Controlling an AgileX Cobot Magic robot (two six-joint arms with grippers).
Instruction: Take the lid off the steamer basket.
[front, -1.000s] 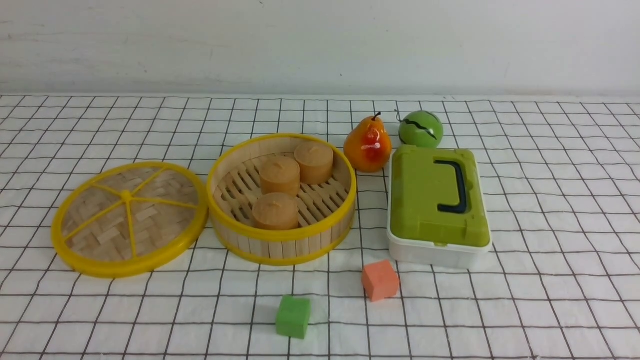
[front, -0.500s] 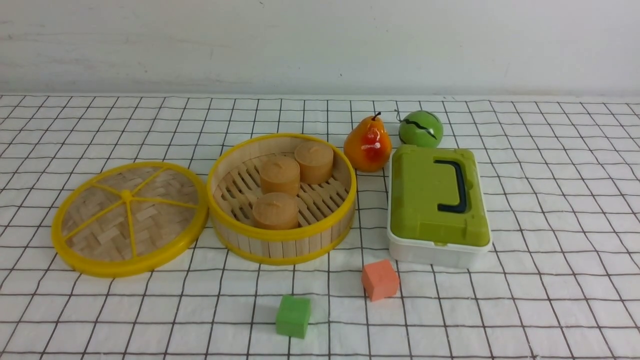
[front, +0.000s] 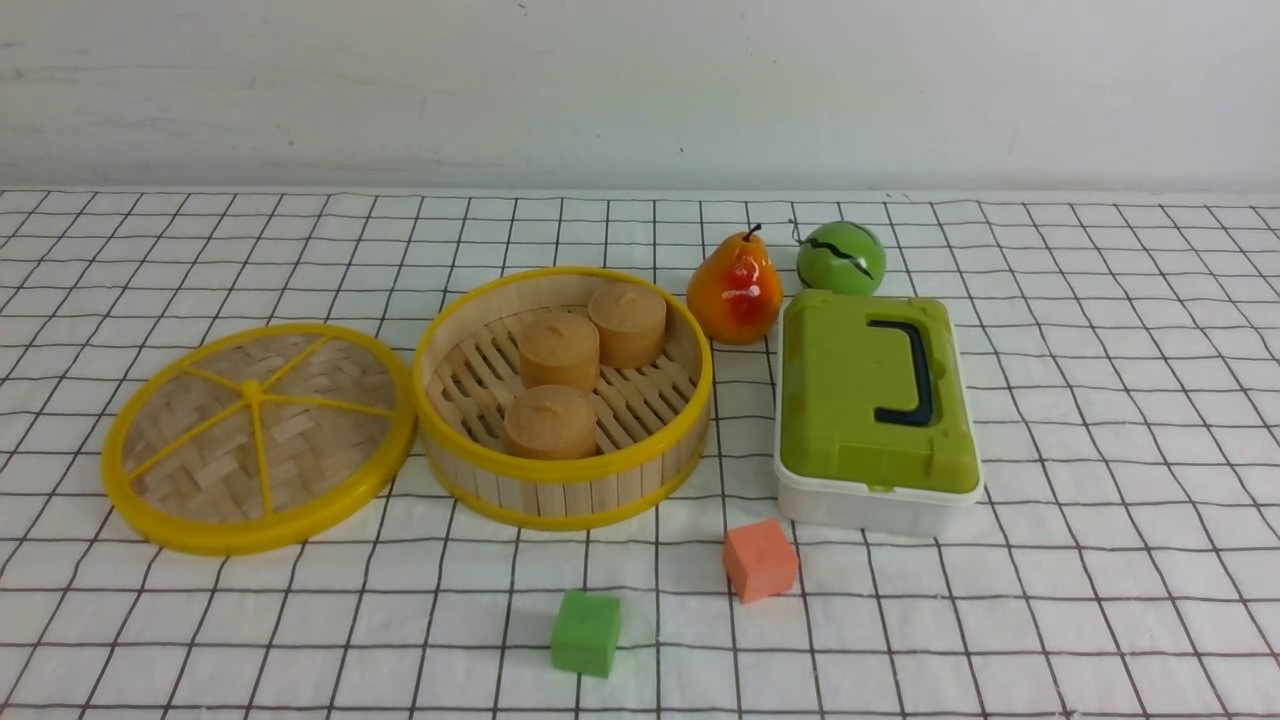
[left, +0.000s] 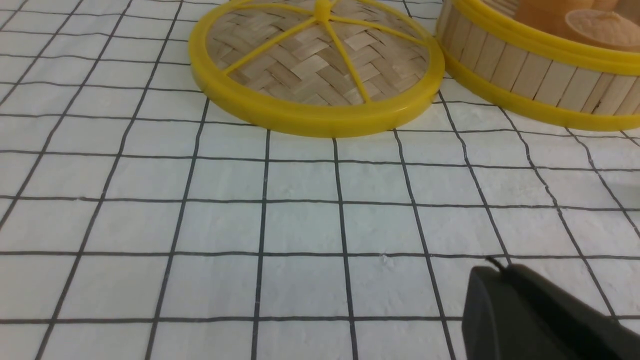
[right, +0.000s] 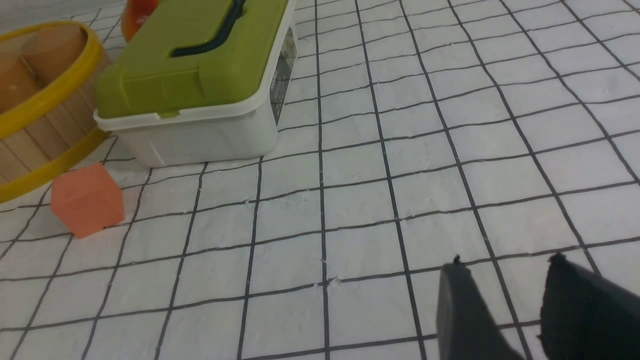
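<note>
Woven bamboo lid with yellow plastic rim (front: 258, 438) is lying flat on the cloth, left of the open slatted bamboo steamer basket (front: 563, 396), rims almost touching; removal looking complete. Left gripper (left: 530, 310) is sitting closed and empty; right gripper (right: 505, 300) is holding its fingers parted, empty.

text: none legible | box (right: 200, 125) side label: blurred, unreadable

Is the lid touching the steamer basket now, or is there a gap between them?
Cannot tell. In the front view the lid rim meets the steamer basket outline; the left wrist view hints at a sliver of cloth between them, not plainly.
</note>
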